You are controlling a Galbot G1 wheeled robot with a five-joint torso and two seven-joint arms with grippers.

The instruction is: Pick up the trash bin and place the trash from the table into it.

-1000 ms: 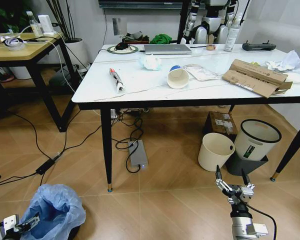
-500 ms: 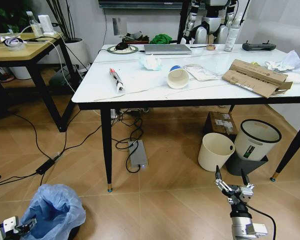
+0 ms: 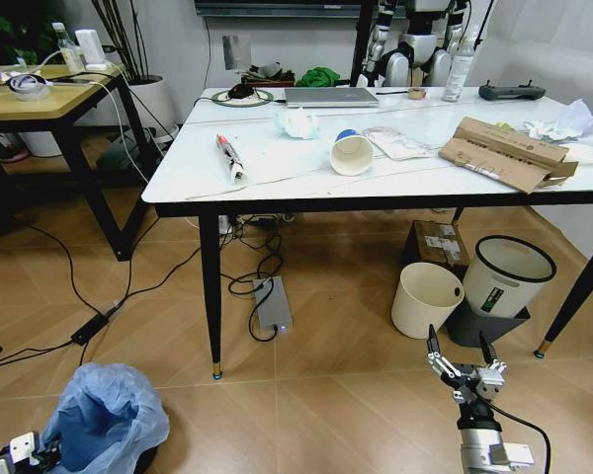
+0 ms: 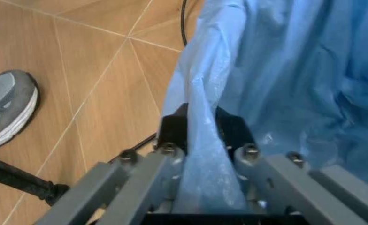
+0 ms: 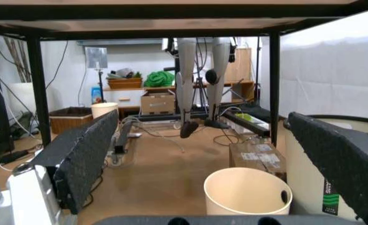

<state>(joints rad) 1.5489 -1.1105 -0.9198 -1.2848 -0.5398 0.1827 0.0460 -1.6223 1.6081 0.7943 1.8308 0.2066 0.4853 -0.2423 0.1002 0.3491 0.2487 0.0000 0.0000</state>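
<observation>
Left wrist view: the bin's point(image 4: 284, 89) blue bag is pinched by the left gripper point(image 4: 203, 136); the right gripper point(image 3: 465, 370) is held open.

Trash bin point(image 3: 109, 420) stood upright on the floor, well left of and below the table point(image 3: 277, 168), blue bag bulging over its rim, bag edge pinched in left gripper point(image 4: 203, 136). On the table lay the trash: pen point(image 3: 228, 155), tissue point(image 3: 296, 121), tipped paper cup point(image 3: 352, 152), wrapper point(image 3: 399, 142), brown cardboard point(image 3: 504, 152), more tissues point(image 3: 565, 122) at the right end
</observation>
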